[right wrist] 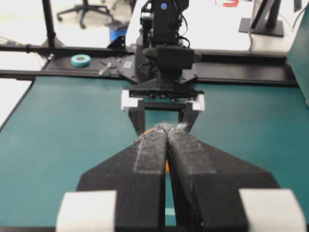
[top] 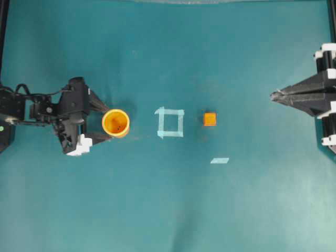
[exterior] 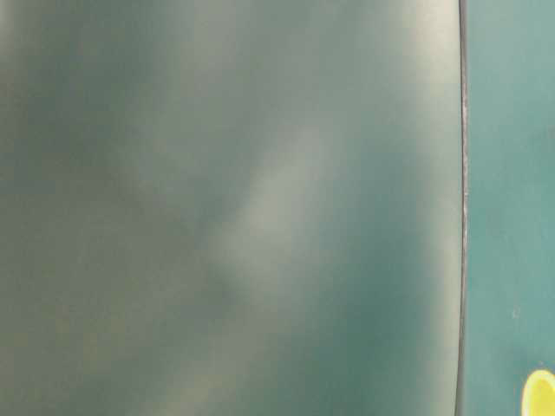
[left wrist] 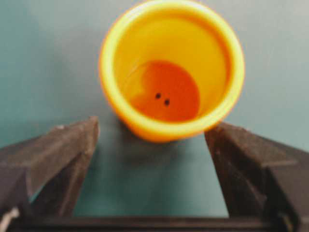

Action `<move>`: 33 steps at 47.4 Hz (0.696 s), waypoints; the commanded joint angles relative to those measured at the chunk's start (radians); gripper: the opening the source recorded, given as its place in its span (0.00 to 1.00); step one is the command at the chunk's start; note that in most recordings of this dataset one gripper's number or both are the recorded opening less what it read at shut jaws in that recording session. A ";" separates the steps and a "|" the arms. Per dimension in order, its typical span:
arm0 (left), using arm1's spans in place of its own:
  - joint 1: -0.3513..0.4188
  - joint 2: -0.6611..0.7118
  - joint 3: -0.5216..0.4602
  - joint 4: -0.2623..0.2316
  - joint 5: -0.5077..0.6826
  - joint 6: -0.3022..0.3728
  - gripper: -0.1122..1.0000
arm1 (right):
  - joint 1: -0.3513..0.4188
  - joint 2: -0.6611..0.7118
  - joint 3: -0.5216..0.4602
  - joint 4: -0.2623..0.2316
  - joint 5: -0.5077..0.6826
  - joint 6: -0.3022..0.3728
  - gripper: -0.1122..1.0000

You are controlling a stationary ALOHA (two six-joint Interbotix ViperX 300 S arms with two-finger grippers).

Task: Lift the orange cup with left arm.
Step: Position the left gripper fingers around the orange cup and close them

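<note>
Orange cup upright on the teal table, just ahead of the wide-open left gripper.

The orange cup (top: 115,123) stands upright, mouth up, left of the table's middle; the left wrist view shows two dark specks on its darker orange bottom. The left gripper (top: 103,122) sits just to its left, fingers (left wrist: 53,159) spread wide, tips level with the cup's near side and not touching it. To the cup's right lies a pale tape square (top: 170,122), then a small orange cube (top: 209,119), with a loose tape strip (top: 220,160) below it. At the far right edge the right gripper (top: 273,96) rests well apart, its jaws pressed together on nothing.
</note>
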 commanded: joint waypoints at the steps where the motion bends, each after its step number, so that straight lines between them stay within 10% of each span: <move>1: -0.008 0.017 -0.032 0.003 -0.008 0.002 0.87 | 0.000 0.005 -0.021 -0.002 -0.005 0.000 0.10; 33: -0.011 0.057 -0.089 0.003 -0.044 0.006 0.86 | 0.000 0.012 -0.020 -0.002 -0.003 0.000 0.10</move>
